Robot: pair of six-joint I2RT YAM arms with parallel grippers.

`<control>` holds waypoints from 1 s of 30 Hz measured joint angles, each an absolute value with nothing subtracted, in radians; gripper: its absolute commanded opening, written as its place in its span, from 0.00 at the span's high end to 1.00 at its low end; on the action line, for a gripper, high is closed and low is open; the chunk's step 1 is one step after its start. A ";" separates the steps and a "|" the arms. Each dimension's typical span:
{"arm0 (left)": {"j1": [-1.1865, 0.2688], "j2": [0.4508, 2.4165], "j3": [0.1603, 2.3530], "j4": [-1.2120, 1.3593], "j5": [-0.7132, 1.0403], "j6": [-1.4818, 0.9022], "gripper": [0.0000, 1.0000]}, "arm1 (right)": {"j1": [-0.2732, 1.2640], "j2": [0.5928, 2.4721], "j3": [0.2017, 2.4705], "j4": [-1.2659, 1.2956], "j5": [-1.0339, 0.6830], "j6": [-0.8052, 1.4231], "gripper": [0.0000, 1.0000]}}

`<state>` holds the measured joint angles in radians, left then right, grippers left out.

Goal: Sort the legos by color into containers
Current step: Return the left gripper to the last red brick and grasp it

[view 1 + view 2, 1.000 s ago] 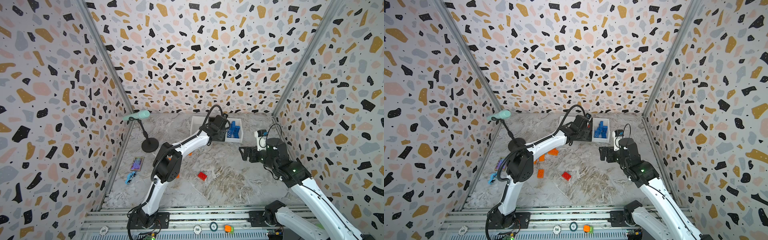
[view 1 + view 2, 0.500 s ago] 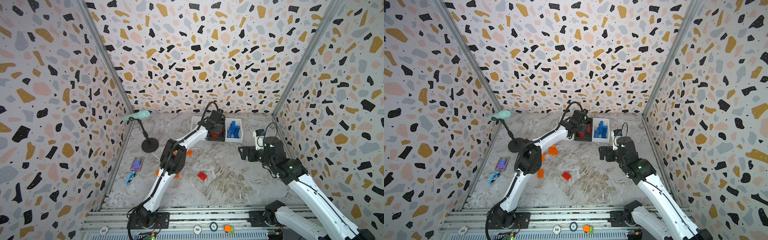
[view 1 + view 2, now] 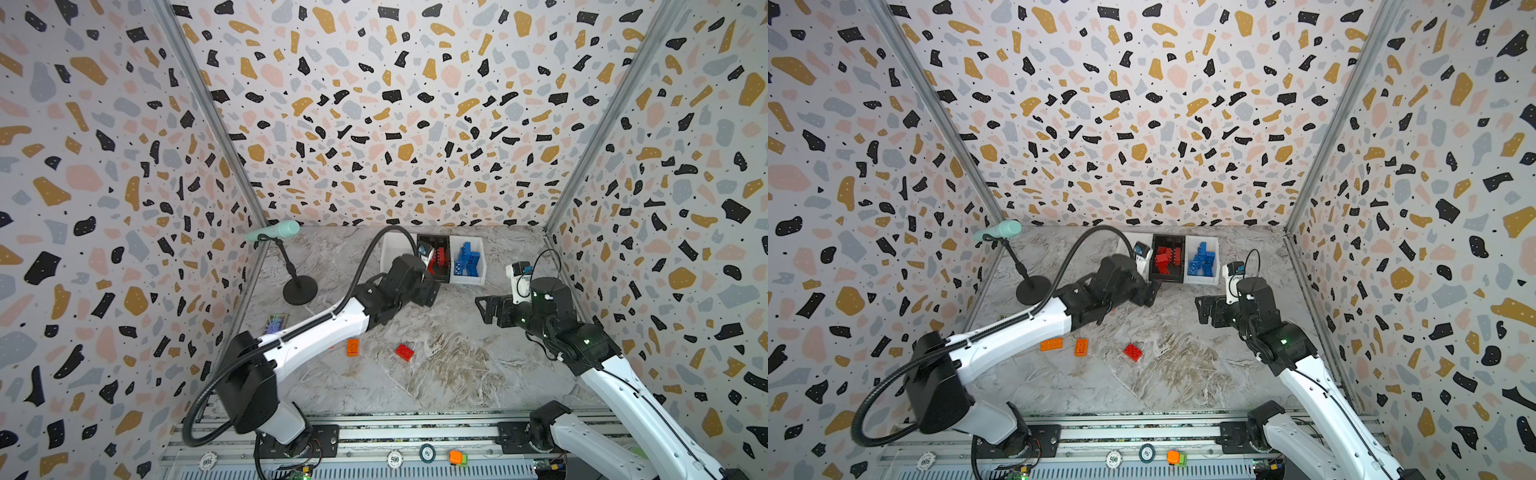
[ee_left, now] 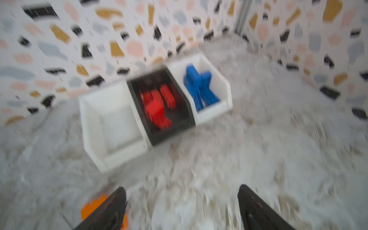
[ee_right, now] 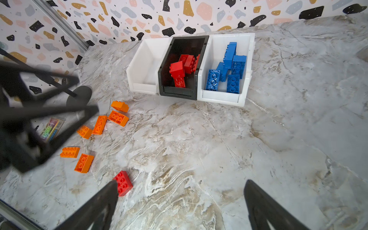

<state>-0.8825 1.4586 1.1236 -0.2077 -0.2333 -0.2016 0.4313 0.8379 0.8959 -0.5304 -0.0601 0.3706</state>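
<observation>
Three containers stand in a row at the back: an empty white bin (image 5: 148, 65), a black bin (image 5: 177, 92) holding red legos (image 5: 180, 69), and a white bin (image 5: 221, 96) holding blue legos (image 5: 231, 67). Several orange legos (image 5: 118, 118) lie on the marble left of the middle, and one red lego (image 5: 122, 183) lies nearer the front. My left gripper (image 3: 430, 291) hovers open and empty just in front of the black bin (image 3: 440, 276). In the blurred left wrist view an orange lego (image 4: 95, 207) shows beside one finger. My right gripper (image 3: 484, 309) hangs open and empty right of the middle.
A black stand (image 3: 297, 286) with a teal top stands at the back left, with a shiny card (image 3: 276, 323) on the floor near it. Poker chips and an orange-and-green cube (image 3: 457, 457) sit on the front rail. Patterned walls close three sides.
My left gripper has opened and drawn back from over the black bin towards the front. The right arm shifted only slightly.
</observation>
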 measured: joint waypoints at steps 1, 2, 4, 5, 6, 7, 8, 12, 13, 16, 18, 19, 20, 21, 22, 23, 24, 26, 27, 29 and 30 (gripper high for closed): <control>-0.908 1.413 1.038 -0.212 -0.235 -0.219 0.10 | 0.431 0.838 0.896 -0.530 -0.065 0.371 0.01; -0.931 1.369 0.950 -0.219 -0.237 -0.234 0.09 | 0.431 0.837 0.896 -0.530 -0.073 0.373 0.01; -0.959 1.299 0.819 -0.238 -0.242 -0.265 0.09 | 0.431 0.837 0.896 -0.531 -0.085 0.373 0.01; -0.968 1.267 0.764 -0.253 -0.246 -0.281 0.09 | 0.431 0.837 0.896 -0.531 -0.088 0.374 0.01; -0.976 1.239 0.722 -0.264 -0.250 -0.295 0.09 | 0.431 0.837 0.896 -0.532 -0.089 0.376 0.01; -0.984 1.221 0.696 -0.271 -0.255 -0.305 0.08 | 0.432 0.837 0.897 -0.535 -0.087 0.377 0.01; -0.995 1.206 0.676 -0.276 -0.268 -0.316 0.07 | 0.432 0.837 0.898 -0.541 -0.085 0.380 0.01; -1.037 1.220 0.667 -0.263 -0.299 -0.334 0.05 | 0.435 0.834 0.899 -0.567 -0.078 0.396 0.01; -1.044 1.237 0.670 -0.260 -0.303 -0.336 0.05 | 0.437 0.831 0.899 -0.572 -0.078 0.401 0.01; -1.048 1.309 0.675 -0.243 -0.310 -0.336 0.04 | 0.446 0.813 0.899 -0.577 -0.078 0.416 0.01; -1.048 1.357 0.675 -0.233 -0.309 -0.336 0.04 | 0.452 0.802 0.902 -0.584 -0.074 0.423 0.01; -1.048 1.371 0.675 -0.229 -0.309 -0.336 0.04 | 0.454 0.799 0.905 -0.589 -0.072 0.426 0.01; -1.048 1.386 0.675 -0.221 -0.310 -0.336 0.04 | 0.455 0.796 0.906 -0.594 -0.067 0.426 0.01; -1.048 1.396 0.675 -0.213 -0.312 -0.335 0.04 | 0.456 0.794 0.907 -0.597 -0.064 0.427 0.01; -1.048 1.402 0.675 -0.204 -0.314 -0.335 0.04 | 0.456 0.793 0.907 -0.600 -0.060 0.427 0.01; -1.048 1.410 0.675 -0.193 -0.316 -0.334 0.04 | 0.456 0.793 0.907 -0.604 -0.057 0.427 0.01; -1.048 1.418 0.675 -0.182 -0.317 -0.334 0.04 | 0.456 0.793 0.907 -0.606 -0.055 0.427 0.01; -1.048 1.440 0.680 -0.165 -0.319 -0.333 0.04 | 0.456 0.793 0.907 -0.609 -0.052 0.427 0.01; -1.047 1.456 0.683 -0.151 -0.317 -0.332 0.04 | 0.456 0.793 0.907 -0.609 -0.052 0.427 0.01; -1.037 1.487 0.684 -0.125 -0.307 -0.333 0.06 | 0.456 0.793 0.907 -0.609 -0.052 0.427 0.01; -1.033 1.504 0.686 -0.119 -0.296 -0.333 0.07 | 0.456 0.793 0.907 -0.609 -0.052 0.427 0.01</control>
<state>-1.0328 1.5043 0.6861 -0.1188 -0.2962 -0.3332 0.4564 0.7925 0.9070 -0.6090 -0.0517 0.4267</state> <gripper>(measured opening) 0.948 0.989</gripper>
